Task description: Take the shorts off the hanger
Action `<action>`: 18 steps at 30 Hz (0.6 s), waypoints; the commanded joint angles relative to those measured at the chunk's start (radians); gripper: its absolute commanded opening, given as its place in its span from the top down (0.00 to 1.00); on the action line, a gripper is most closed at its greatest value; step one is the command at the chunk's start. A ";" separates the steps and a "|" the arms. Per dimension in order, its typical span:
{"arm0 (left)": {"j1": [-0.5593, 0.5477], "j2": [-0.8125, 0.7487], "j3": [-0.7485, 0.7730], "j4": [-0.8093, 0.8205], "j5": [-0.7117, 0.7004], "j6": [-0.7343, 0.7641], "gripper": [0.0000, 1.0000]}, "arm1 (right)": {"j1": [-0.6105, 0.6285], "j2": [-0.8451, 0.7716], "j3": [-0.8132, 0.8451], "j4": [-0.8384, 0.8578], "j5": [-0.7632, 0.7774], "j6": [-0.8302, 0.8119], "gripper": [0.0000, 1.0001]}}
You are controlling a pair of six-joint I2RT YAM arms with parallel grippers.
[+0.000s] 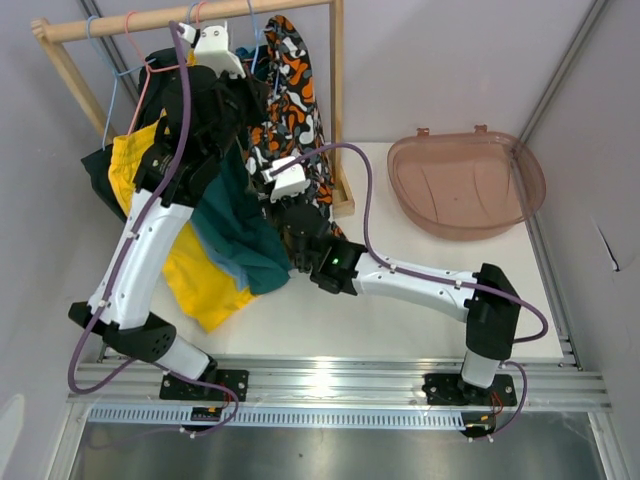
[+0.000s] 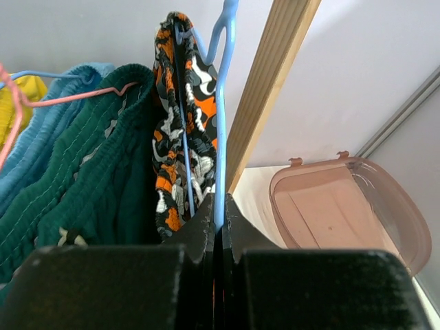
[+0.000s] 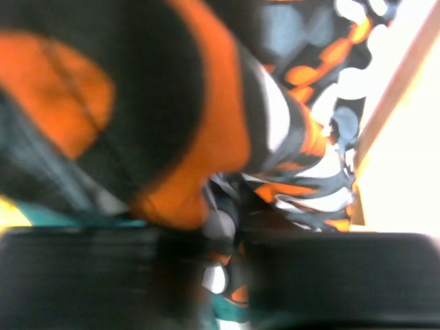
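Observation:
The orange-black-white patterned shorts [image 1: 295,90] hang on a blue hanger [image 2: 221,137] at the right end of the wooden rail [image 1: 190,17]. My left gripper [image 2: 220,206] is shut on that hanger's blue wire just below the hook. My right gripper [image 3: 230,275] is pressed into the lower part of the patterned shorts [image 3: 227,124], with its jaws closing on a fold of the fabric; this view is blurred. Teal green shorts [image 2: 103,185] on a pink hanger [image 2: 69,96], light blue shorts [image 2: 41,151] and yellow shorts [image 1: 200,285] hang to the left.
The rack's upright wooden post [image 1: 338,100] stands just right of the patterned shorts. A translucent pink tub [image 1: 465,185] sits on the white table at the back right. My left arm [image 1: 150,230] reaches up across the hanging clothes.

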 commanded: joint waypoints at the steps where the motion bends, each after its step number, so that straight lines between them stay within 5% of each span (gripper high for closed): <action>1: 0.001 -0.071 -0.012 0.103 0.013 -0.018 1.00 | 0.024 -0.004 0.061 0.159 0.208 -0.109 1.00; 9: 0.029 -0.010 0.051 0.104 -0.018 0.030 1.00 | 0.202 -0.106 -0.082 0.150 0.266 -0.119 1.00; 14: 0.099 0.118 0.298 0.040 -0.018 0.051 1.00 | 0.372 -0.223 -0.244 0.022 0.264 0.053 1.00; 18: 0.133 0.146 0.315 0.045 -0.030 0.059 1.00 | 0.544 -0.259 -0.327 -0.097 0.361 0.159 1.00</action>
